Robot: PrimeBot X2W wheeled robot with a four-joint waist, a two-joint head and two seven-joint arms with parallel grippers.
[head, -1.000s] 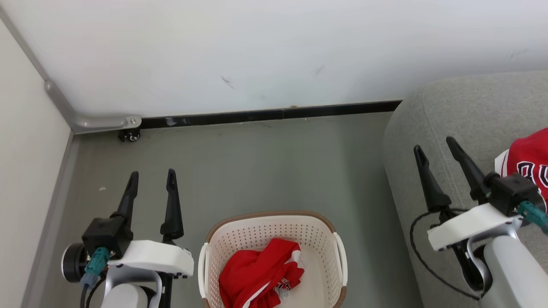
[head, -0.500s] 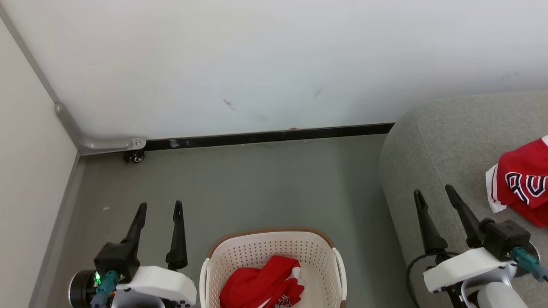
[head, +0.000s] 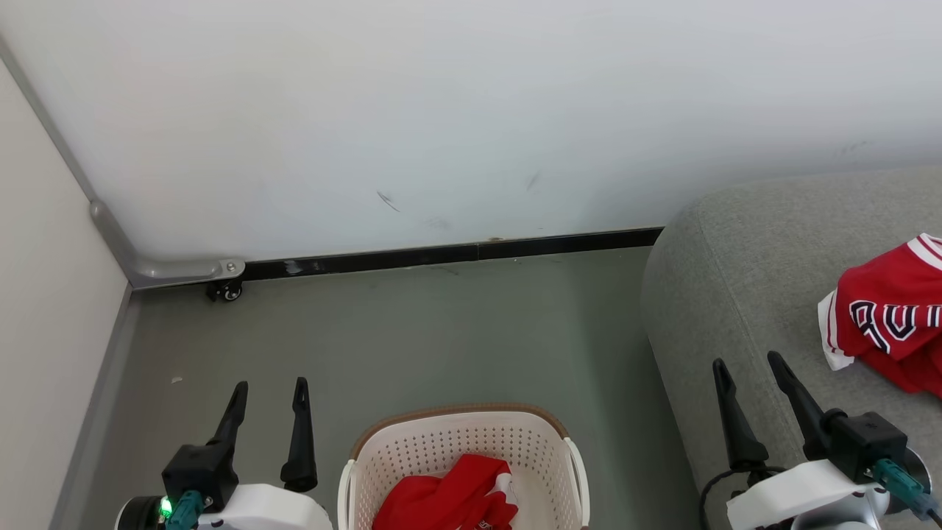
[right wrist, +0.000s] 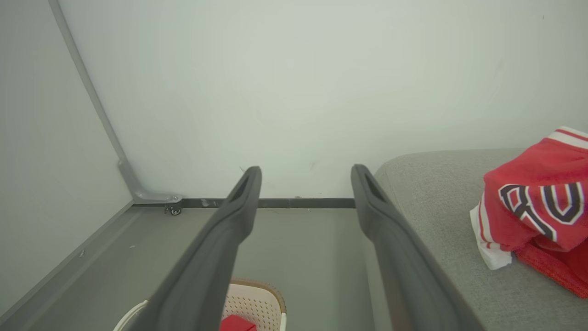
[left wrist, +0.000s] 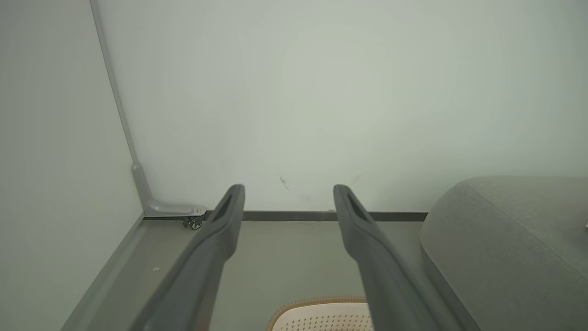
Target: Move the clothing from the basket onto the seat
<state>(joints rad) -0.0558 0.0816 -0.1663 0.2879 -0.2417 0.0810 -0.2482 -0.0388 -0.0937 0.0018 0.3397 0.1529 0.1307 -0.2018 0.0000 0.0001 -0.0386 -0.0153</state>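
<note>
The grey floor (head: 412, 331) carries the basket (head: 441, 442); the seat (head: 736, 294) carries a red jersey (head: 883, 316).

Red jersey (head: 887, 320) heaped on grey seat (head: 736, 294); second jersey (head: 441, 502), apparently bunched, in cream basket (head: 441, 449).

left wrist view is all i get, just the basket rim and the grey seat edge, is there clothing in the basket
observer: yes, a crumpled red garment lies inside the basket.
operator: anything on the seat
observer: a lettered red garment lies on top of the seat, toward the robot's right.
operator: is the right arm carrying something
observer: no, the right gripper has its jaws open with nothing between them.
</note>
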